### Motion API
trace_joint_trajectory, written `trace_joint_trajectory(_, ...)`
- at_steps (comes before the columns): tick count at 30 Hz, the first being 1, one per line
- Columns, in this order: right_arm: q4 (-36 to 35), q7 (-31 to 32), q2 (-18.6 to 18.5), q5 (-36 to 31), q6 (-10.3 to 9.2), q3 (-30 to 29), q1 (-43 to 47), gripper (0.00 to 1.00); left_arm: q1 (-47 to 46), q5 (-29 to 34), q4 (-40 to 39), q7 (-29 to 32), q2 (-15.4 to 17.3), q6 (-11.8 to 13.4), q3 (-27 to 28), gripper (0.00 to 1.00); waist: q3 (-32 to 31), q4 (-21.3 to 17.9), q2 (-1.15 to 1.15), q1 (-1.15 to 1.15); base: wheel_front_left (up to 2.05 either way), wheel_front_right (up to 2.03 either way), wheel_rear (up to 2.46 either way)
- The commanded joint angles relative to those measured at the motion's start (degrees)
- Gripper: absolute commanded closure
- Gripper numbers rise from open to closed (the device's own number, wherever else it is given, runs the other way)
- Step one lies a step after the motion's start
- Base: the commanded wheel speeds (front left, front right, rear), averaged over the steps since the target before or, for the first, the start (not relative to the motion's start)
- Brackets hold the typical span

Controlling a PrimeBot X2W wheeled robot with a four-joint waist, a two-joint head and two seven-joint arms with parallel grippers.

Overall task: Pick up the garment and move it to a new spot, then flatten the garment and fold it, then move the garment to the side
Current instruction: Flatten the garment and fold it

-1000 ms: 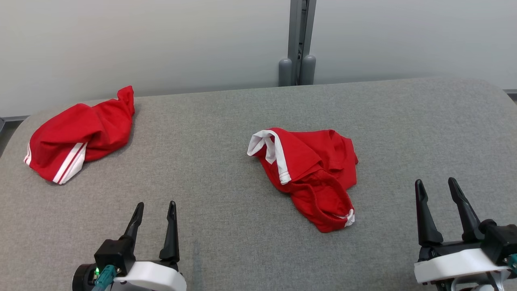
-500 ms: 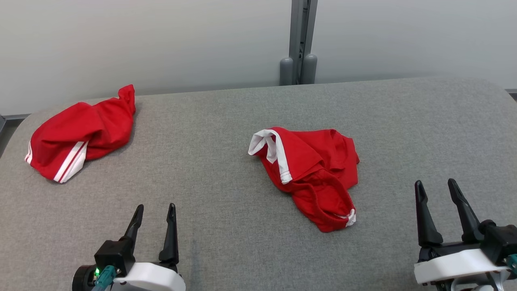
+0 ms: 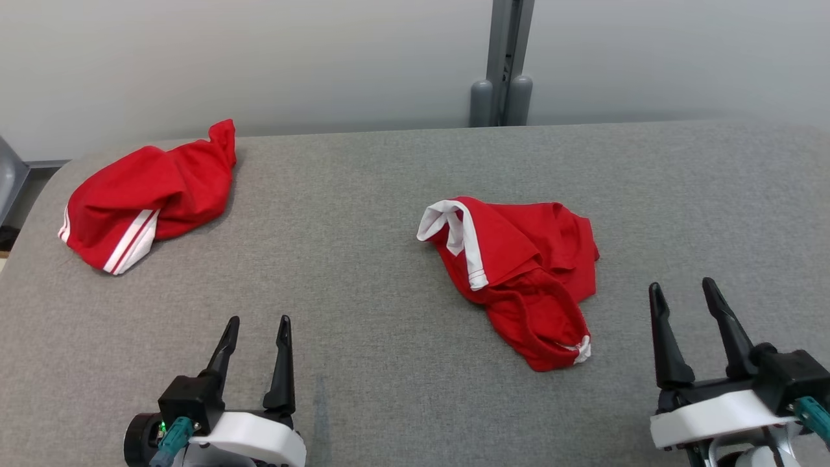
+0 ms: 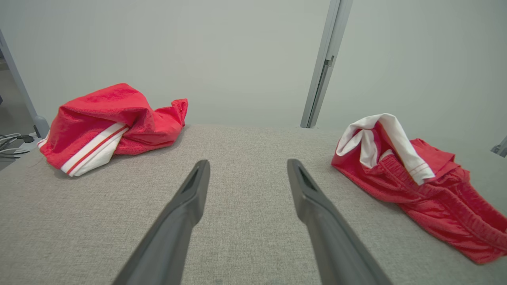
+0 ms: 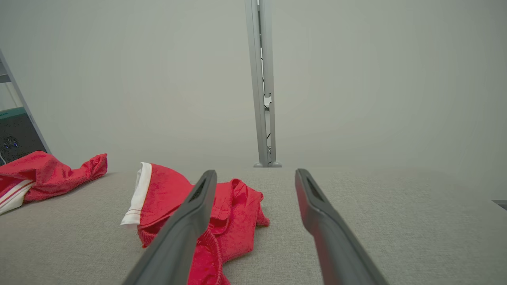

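Red garment point(image 3: 519, 259) is lying centre; left gripper point(image 3: 259, 319), seven o'clock, and right gripper point(image 3: 681, 283), five o'clock, are hovering, fingers apart.

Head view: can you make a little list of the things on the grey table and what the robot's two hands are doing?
surface: grey fabric table
middle garment: red with white trim, crumpled, right of centre
left garment: red with white stripes, bunched near the far left corner
left gripper: open, holding nothing, at the near edge
right gripper: open, holding nothing, right of the middle garment, not touching it
background: pale wall with a grey post
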Motion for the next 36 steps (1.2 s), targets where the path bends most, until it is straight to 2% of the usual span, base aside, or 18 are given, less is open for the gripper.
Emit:
trace_joint_trajectory(1, 0.2, -0.3, -0.3, -0.7, 0.03, 0.5, -1.0, 0.0, -1.2, -0.2, -0.3, -0.1, 0.2, 0.1, -0.2, 0.0, 0.4, 0.6, 0.0, 0.0, 0.0, 0.0, 0.0)
trace_joint_trajectory(8, 5.3, -0.3, -0.3, -2.0, 0.03, 7.1, -5.6, 0.0, -1.9, -0.6, -1.0, -0.1, 0.2, 0.0, -2.0, 0.0, 1.9, 4.4, 0.0, 0.0, 0.0, 0.0, 0.0)
trace_joint_trajectory(16, 17.2, -0.2, -0.3, -4.0, 0.03, 13.9, -12.9, 0.0, -2.9, -1.2, -1.4, -0.1, 0.2, 0.0, -4.1, 0.0, 3.9, 9.6, 0.0, 0.0, 0.0, 0.0, 0.0)
trace_joint_trajectory(19, 24.3, -0.2, -0.4, -5.6, 0.02, 13.2, -16.2, 0.0, -3.5, -1.7, -1.6, -0.1, 0.2, 0.5, -5.4, 0.0, 4.6, 12.3, 0.0, 0.0, 0.0, 0.0, 0.0)
trace_joint_trajectory(23, 28.1, -0.2, -0.3, -6.3, 0.02, 11.3, -18.7, 0.0, -3.3, -2.2, -1.7, -0.1, 0.2, 0.9, -5.8, 0.0, 4.8, 14.0, 0.0, 0.0, 0.0, 0.0, 0.0)
trace_joint_trajectory(24, 28.6, -0.2, -0.3, -6.6, 0.03, 10.7, -19.0, 0.14, -3.1, -2.2, -1.7, -0.1, 0.2, 1.0, -5.9, 0.0, 4.8, 14.3, 0.0, 0.0, 0.0, 0.0, 0.0)
trace_joint_trajectory(26, 29.1, -0.2, -0.3, -7.3, 0.02, 9.7, -19.7, 0.52, -2.8, -2.2, -1.8, -0.1, 0.2, 1.1, -5.9, 0.0, 4.8, 14.6, 0.0, 0.0, 0.0, 0.0, 0.0)
trace_joint_trajectory(27, 29.3, -0.2, -0.3, -7.6, 0.02, 9.3, -20.0, 0.6, -2.7, -2.3, -1.8, -0.1, 0.2, 1.1, -6.0, 0.0, 4.8, 14.8, 0.0, 0.0, 0.0, 0.0, 0.0)
trace_joint_trajectory(28, 29.0, -0.2, -0.3, -7.8, 0.02, 8.7, -20.3, 0.72, -2.7, -2.4, -1.8, -0.1, 0.2, 1.2, -6.0, 0.0, 4.8, 14.8, 0.0, 0.0, 0.0, 0.0, 0.0)
trace_joint_trajectory(29, 28.8, -0.2, -0.3, -8.0, 0.02, 8.2, -20.5, 1.0, -2.6, -2.4, -1.9, -0.1, 0.2, 1.2, -6.1, 0.0, 4.8, 14.8, 0.0, 0.0, 0.0, 0.0, 0.0)
trace_joint_trajectory(36, 25.8, -0.2, -0.3, -9.8, 0.02, 3.7, -21.6, 1.0, -2.3, -2.3, -2.2, -0.1, 0.2, 1.4, -5.9, 0.0, 5.0, 13.1, 0.0, 0.0, 0.0, 0.0, 0.0)
